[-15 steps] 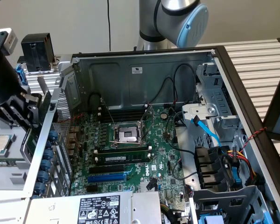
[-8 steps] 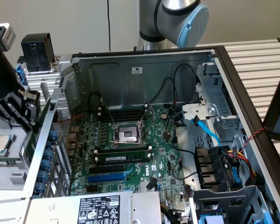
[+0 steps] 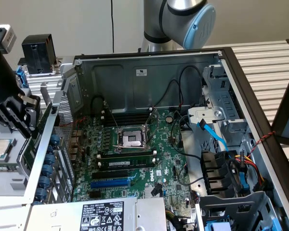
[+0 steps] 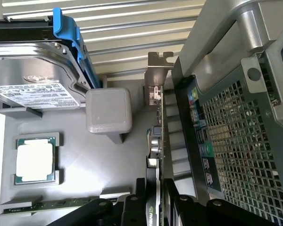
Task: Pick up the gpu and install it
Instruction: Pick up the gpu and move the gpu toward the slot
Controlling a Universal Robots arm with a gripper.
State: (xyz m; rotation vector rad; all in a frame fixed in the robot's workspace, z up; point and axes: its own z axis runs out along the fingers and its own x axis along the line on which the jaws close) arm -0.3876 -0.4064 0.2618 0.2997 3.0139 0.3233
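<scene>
Green gpu (image 4: 159,141) edge-on between fingers (image 4: 181,208) in wrist view, beside case grille (image 4: 236,141)

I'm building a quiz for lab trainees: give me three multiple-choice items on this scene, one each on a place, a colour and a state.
1. Where is the gpu? A seated in the blue slot; B outside the computer case, beside its perforated wall; C on the power supply.
2. The carrier on the hard drive is: A red; B blue; C yellow.
3. The tool is: A closed on the gpu; B open above the CPU; C gripping a memory stick.
Answers: 1 B, the card stands edge-on beside that wall; 2 B, blue plastic wraps the drive; 3 A, its fingers flank the card.
</scene>
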